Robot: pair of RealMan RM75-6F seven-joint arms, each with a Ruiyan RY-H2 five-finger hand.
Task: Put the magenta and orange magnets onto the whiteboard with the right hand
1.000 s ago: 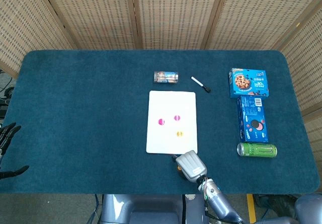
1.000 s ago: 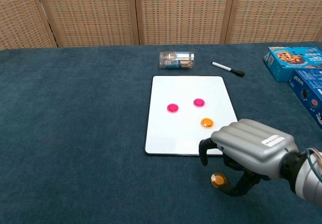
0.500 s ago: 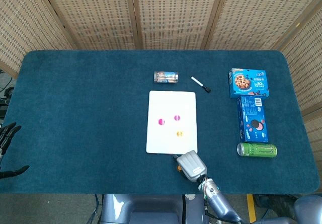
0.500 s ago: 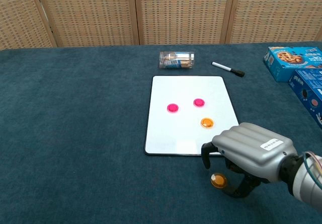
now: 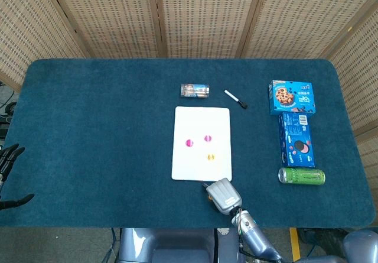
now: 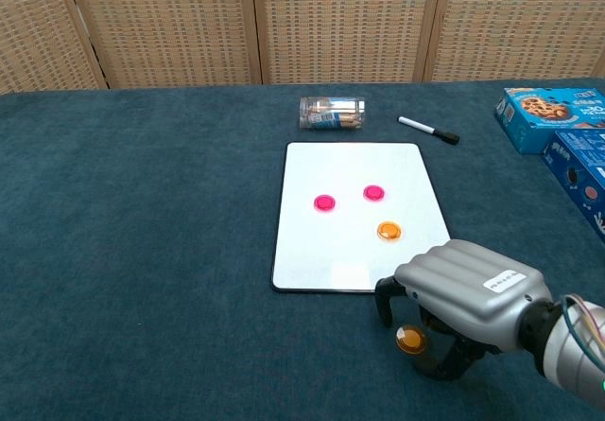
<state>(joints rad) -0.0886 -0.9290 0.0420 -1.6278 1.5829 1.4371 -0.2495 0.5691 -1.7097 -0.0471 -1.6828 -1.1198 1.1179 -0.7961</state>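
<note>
Your right hand's fingers curl down over a loose orange magnet that lies on the blue cloth just below the whiteboard's near edge; you cannot tell from either view whether thumb and fingers actually pinch it or only cage it. The right hand itself sits palm down, knuckles up, its fingertips close to the whiteboard corner. In the head view that hand hides most of the magnet.

On the board you have two magenta magnets side by side near the middle, and another orange magnet just below the right one.

Beyond the board's far edge lie a clear tube of pencils and a black-capped marker. To your right are a blue cookie box, a blue Oreo box and a green can on its side.

Your left hand hangs off the table's left edge, fingers apart and holding nothing.
</note>
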